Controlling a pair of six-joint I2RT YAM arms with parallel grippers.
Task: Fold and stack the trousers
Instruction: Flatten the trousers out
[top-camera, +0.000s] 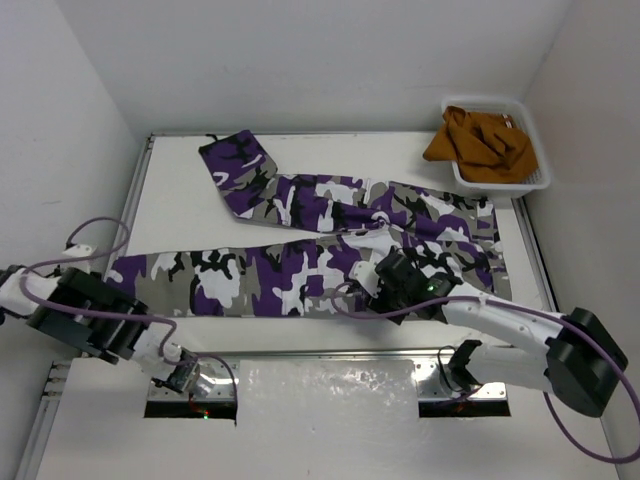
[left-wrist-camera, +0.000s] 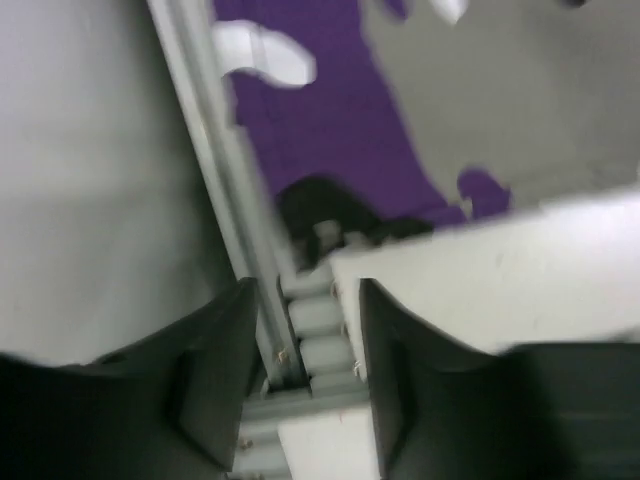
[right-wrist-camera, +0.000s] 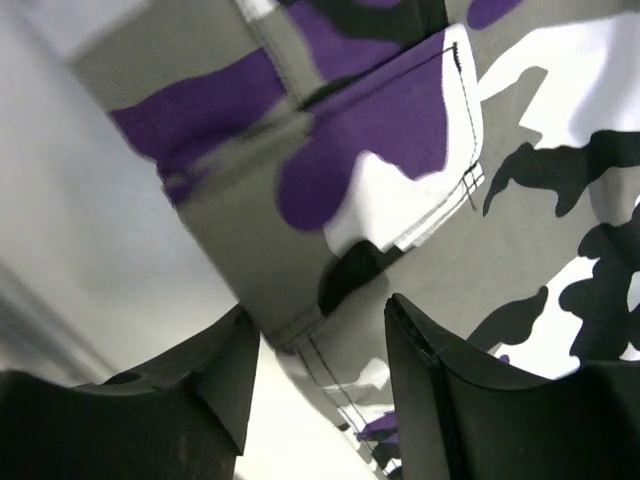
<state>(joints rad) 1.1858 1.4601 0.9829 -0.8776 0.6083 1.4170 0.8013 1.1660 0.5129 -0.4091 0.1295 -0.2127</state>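
Now left end effector (left-wrist-camera: 305, 300) apart over rail (left-wrist-camera: 225, 180), right end effector (right-wrist-camera: 320, 320) apart above trousers (top-camera: 330, 240); orange garment (top-camera: 478, 145) in basket (top-camera: 497, 101) beyond.

There was one pair of camouflage trousers (top-camera: 330, 240); one table (top-camera: 180, 210); one orange-brown garment (top-camera: 478, 145); one white basket (top-camera: 537, 180); the robot's grippers numbered two, the left gripper (left-wrist-camera: 305, 310) and the right gripper (right-wrist-camera: 320, 330).

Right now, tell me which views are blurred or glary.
Top view: sharp, evenly lit, glare on the shiny panel at the near edge. Left wrist: blurred all over, trousers smeared. Right wrist: pocket stitching crisp, left side soft.
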